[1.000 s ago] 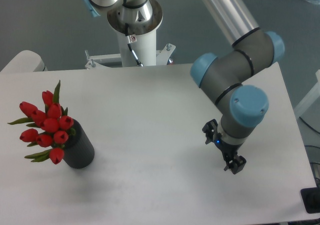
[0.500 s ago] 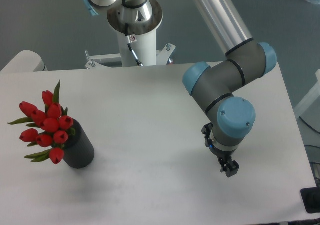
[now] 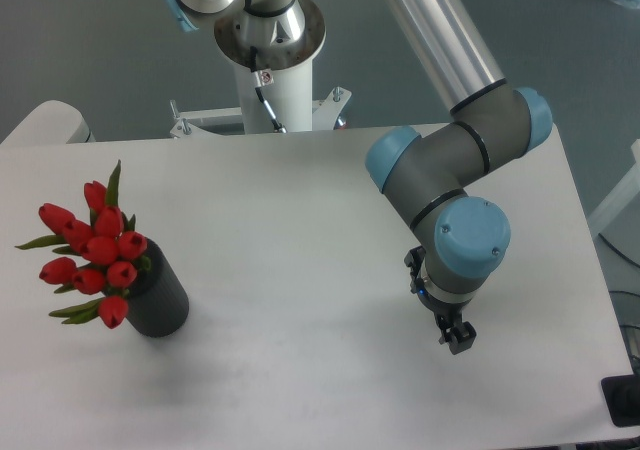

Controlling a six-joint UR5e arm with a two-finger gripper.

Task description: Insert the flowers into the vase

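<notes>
Hanging low over the near right part of the white table [image 3: 300, 230], the gripper [image 3: 455, 337] points down and slightly toward the near edge, tucked under the blue-capped wrist joint [image 3: 472, 245]. Its fingers show on either side of the wrist, parted wide; nothing shows between them. The grey forearm folds back through an elbow and rises to the far right. Bare tabletop spreads left of the gripper and toward the near edge. Well apart, on the near left side, the black vase [image 3: 160, 300] stands upright with the flowers [image 3: 95, 253] in its mouth, red buds leaning left. The arm's white base post [image 3: 275, 85] stands beyond the table's far edge.
</notes>
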